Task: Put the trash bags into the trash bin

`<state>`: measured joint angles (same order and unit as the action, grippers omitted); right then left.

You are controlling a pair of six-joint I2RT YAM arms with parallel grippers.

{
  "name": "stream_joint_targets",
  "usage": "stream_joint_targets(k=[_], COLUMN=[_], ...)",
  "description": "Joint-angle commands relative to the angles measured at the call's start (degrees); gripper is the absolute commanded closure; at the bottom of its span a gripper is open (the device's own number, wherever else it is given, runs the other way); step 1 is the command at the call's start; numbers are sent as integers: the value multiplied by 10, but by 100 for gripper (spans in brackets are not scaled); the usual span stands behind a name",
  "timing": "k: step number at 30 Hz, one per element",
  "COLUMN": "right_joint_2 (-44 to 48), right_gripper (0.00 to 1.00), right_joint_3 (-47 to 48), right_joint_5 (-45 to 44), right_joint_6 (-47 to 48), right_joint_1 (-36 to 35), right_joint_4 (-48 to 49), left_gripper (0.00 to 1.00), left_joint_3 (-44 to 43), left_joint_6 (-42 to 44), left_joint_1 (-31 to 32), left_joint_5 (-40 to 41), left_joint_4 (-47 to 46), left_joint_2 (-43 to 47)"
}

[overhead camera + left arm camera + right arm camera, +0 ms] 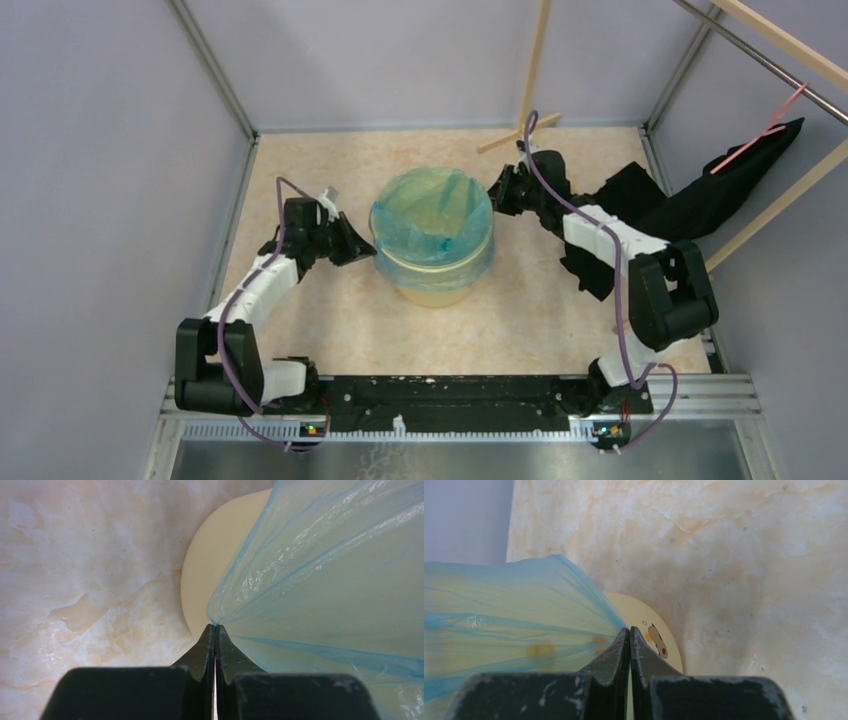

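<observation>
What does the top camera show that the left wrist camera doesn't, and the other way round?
Only the top view: the right end effector beside the bin, the black cloth and the wooden sticks. Only the left wrist: up close, the left end effector shut tight on a gathered pinch of the bag. Both: the blue bag, the yellow bin and the marbled table.

Right claw pinched together on trash bag edge; blue film fans left. Pale-yellow trash bin rim beneath, with a small brown mark. Marbled table beyond.
</observation>
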<state>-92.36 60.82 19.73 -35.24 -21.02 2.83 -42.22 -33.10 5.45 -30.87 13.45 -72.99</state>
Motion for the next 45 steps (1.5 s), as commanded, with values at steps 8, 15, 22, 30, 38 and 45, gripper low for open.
stream_joint_targets(k=[8, 15, 22, 30, 38, 45], right_joint_2=[115, 236, 337, 366, 316, 287], right_gripper=[69, 47, 35, 33, 38, 41], right_joint_3=[78, 30, -71, -166, -244, -276], right_joint_5=[-128, -98, 40, 134, 82, -9], right_joint_6=[148, 160, 121, 72, 67, 99], right_joint_1=[-9, -15, -45, -45, -57, -105], right_joint_4=[-245, -317, -290, -126, 14, -6], left_gripper=[100, 95, 100, 100, 100, 100], left_joint_3=[-37, -39, -41, -35, -30, -26], left_joint_6=[31, 32, 35, 25, 19, 18], left_joint_1=[3, 3, 3, 3, 5, 9], left_joint_5=[28, 34, 26, 13, 2, -5], left_joint_4=[38, 39, 35, 15, 13, 9], left_joint_2=[39, 47, 40, 35, 42, 40])
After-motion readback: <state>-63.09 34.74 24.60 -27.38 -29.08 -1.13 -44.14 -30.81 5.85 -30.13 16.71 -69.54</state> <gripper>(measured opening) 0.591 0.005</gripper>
